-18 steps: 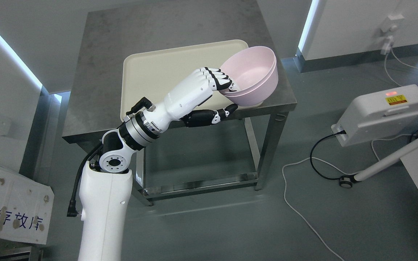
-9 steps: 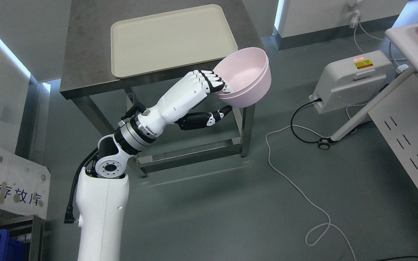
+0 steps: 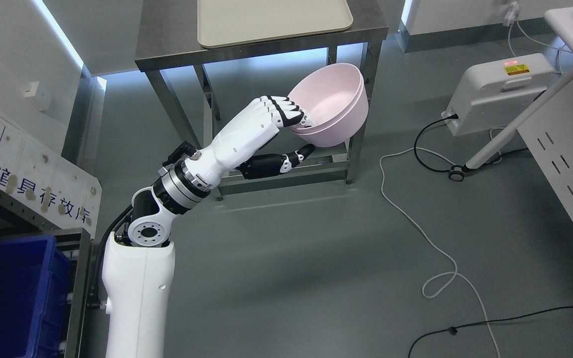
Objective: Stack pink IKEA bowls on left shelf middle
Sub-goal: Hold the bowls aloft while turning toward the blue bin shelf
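Pink bowls (image 3: 334,102), nested, tilted mouth up-left, clamped at the rim by left robot hand (image 3: 286,132).

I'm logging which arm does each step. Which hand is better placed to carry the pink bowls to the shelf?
Left. The left hand already grips the nested pink plastic bowls by the rim, held clear of the steel table. The right arm is out of view.

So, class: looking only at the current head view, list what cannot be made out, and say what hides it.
- Right arm: out of frame.
- Tray: far side cut off by the top edge.
- Bowls: nested, so the inner rim hides the exact count; the left hand covers the near rim.
- Blue bin: cut off by the left and bottom edges.
- Target shelf level: not visible.
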Robot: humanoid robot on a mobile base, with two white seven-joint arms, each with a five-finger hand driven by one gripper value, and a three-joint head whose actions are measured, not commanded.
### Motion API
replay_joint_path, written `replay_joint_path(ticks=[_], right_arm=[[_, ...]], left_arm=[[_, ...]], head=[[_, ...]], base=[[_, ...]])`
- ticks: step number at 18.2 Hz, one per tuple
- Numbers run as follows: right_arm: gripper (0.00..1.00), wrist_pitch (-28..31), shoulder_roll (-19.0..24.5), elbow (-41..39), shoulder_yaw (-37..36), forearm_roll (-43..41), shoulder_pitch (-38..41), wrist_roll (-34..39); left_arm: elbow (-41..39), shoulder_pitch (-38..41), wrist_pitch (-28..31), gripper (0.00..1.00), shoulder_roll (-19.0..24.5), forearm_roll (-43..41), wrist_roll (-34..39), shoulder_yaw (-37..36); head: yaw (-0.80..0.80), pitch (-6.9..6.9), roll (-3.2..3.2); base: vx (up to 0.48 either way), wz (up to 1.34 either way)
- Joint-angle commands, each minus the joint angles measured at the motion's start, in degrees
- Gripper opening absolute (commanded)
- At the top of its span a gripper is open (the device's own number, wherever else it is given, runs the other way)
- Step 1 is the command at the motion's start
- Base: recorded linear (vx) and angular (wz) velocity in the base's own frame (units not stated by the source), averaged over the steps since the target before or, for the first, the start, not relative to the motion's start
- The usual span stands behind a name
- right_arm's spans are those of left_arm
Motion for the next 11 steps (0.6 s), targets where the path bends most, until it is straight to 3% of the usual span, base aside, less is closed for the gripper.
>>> replay_joint_path(ticks=[1, 11], right_arm=[[1.0, 0.05, -1.0, -1.0, -0.26, -0.09, -0.01, -0.13], [1.0, 0.05, -1.0, -1.0, -0.26, -0.09, -0.01, -0.13]], left_arm=[[-0.91, -0.12, 0.03, 0.01, 1.0, 0.8, -0.01, 2.0], [-1.44, -0.21, 0.03, 0.02, 1.0, 1.5, -0.01, 1.64]], head=[[0.0, 0.0, 0.0], [0.0, 0.0, 0.0]], base=[[-0.333, 0.06], [-0.312, 0.15]])
